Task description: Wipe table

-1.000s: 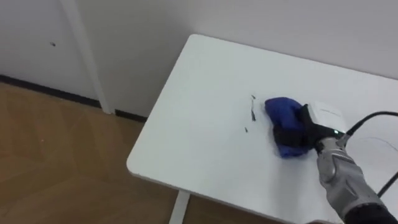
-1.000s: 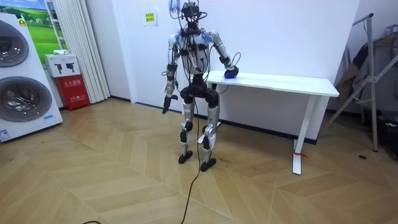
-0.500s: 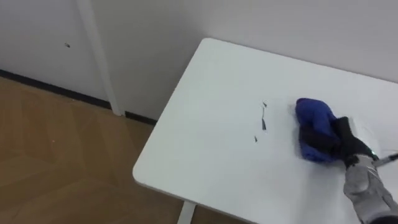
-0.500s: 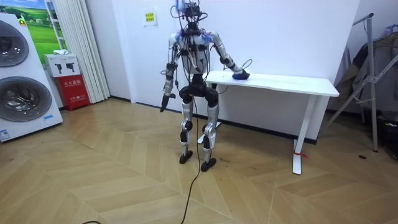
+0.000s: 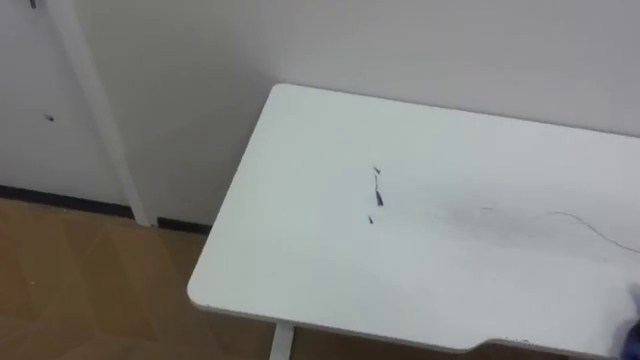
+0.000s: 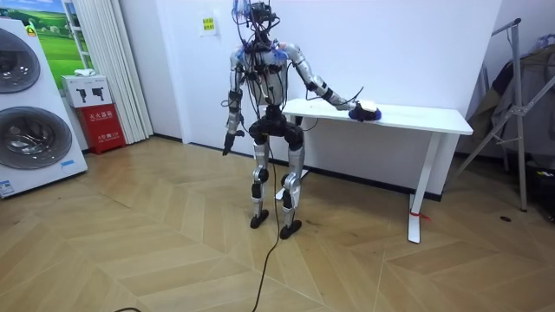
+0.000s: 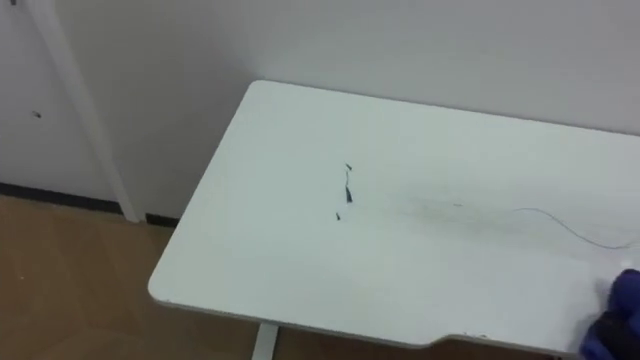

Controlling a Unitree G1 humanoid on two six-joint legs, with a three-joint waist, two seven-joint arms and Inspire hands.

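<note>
- Where the right arm stretches out over the table [image 6: 416, 115] in the room view, the right hand [image 6: 368, 109] rests on a blue cloth [image 6: 355, 113]. Hand and cloth touch, with the cloth under the hand and showing just beside it toward the robot.
- Both sit on the tabletop, well in from the end where the robot stands.
- At that size I cannot tell whether the right hand's fingers lie flat on the cloth or curl round it.
- From the right eye, a bit of the cloth shows at the lower right edge, near the table's front edge, with a dark shape just below it that is too cut off to tell.
- Small dark marks [image 5: 377, 190] lie near the middle of the tabletop, well to the left of the cloth.
- A thin curved line [image 5: 585, 225] lies on the tabletop to the right of the marks.
- The robot stands upright on the wood floor [image 5: 80, 290], at the table's end on the room view's left.
- Its left hand [image 6: 227, 143] hangs by its hip, away from the table; its fingers stand open.
</note>
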